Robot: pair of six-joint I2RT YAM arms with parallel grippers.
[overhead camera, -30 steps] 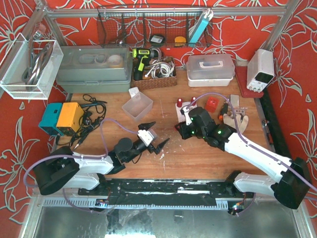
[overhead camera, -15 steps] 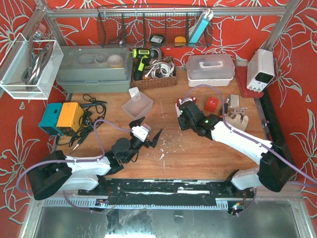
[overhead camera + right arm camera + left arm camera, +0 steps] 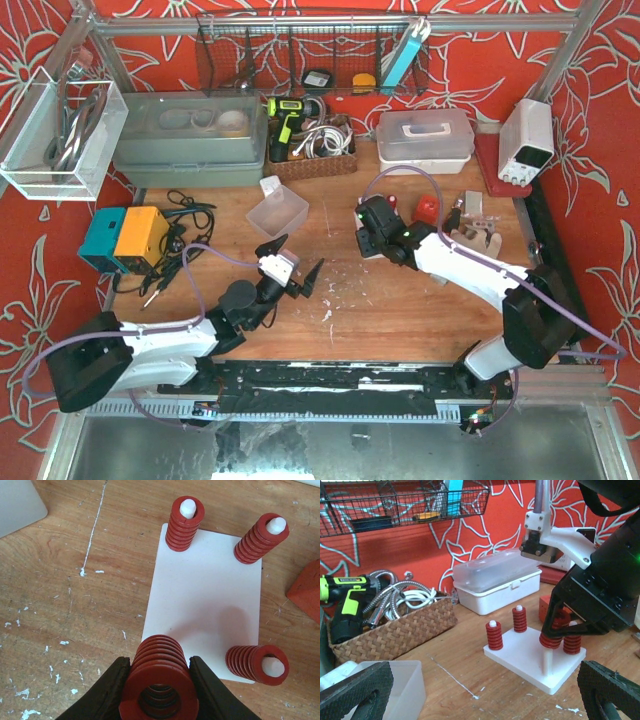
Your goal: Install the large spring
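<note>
In the right wrist view the lower edge cuts off the large spring (image 3: 160,685) and both fingers (image 3: 107,692) of the right gripper (image 3: 160,662); the peg beneath is hidden (whether the coil is threaded on it cannot be told here); a red block (image 3: 306,592) is clipped at the right edge, a clear bin (image 3: 17,500) at the upper left corner; in the left wrist view the fingers (image 3: 355,695) of the left gripper (image 3: 485,697) are dark, blurred shapes cropped at the lower corners; the drill (image 3: 340,605) runs off the left edge.

A plate (image 3: 205,585) is laid mid-frame; springs (image 3: 184,517) are seated on pegs (image 3: 187,506) at three corners, and the large spring (image 3: 160,675) is held over the lower-left corner.
</note>
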